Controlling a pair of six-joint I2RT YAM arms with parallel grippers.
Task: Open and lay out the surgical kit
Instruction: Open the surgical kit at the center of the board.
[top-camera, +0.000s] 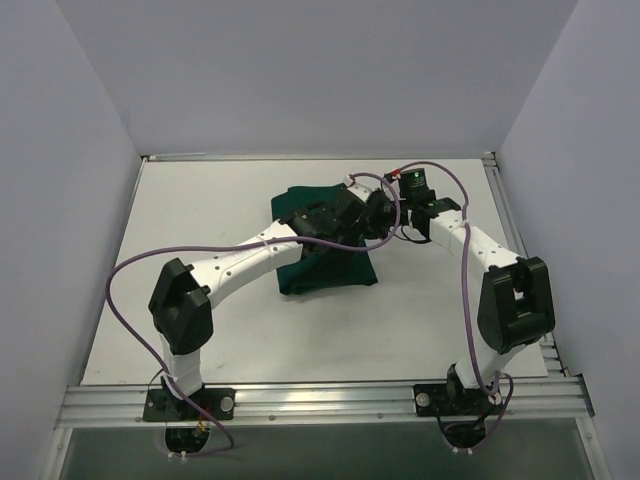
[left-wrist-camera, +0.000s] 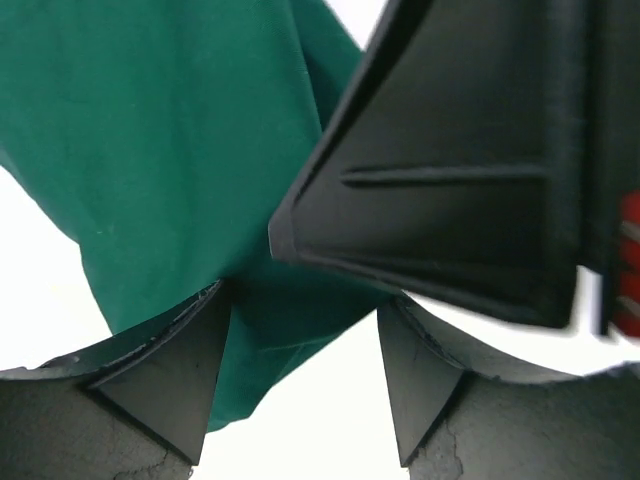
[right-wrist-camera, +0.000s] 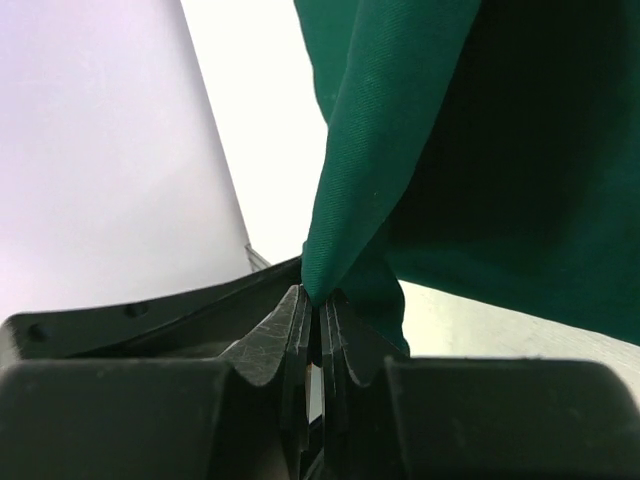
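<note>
Smooth matte white desk (top-camera: 200, 330) enclosed by plain pale walls (top-camera: 300, 70): at centre lies the soft, creased dark green cloth wrap (top-camera: 335, 275), one fold clenched by the right tool (right-wrist-camera: 318, 300), the left tool (left-wrist-camera: 305, 300) released above it.

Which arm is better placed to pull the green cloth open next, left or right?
Probably the right. The right hand is shut on a fold of the green cloth, so it could pull at once. The left hand hangs open over the cloth, gripping nothing.
</note>
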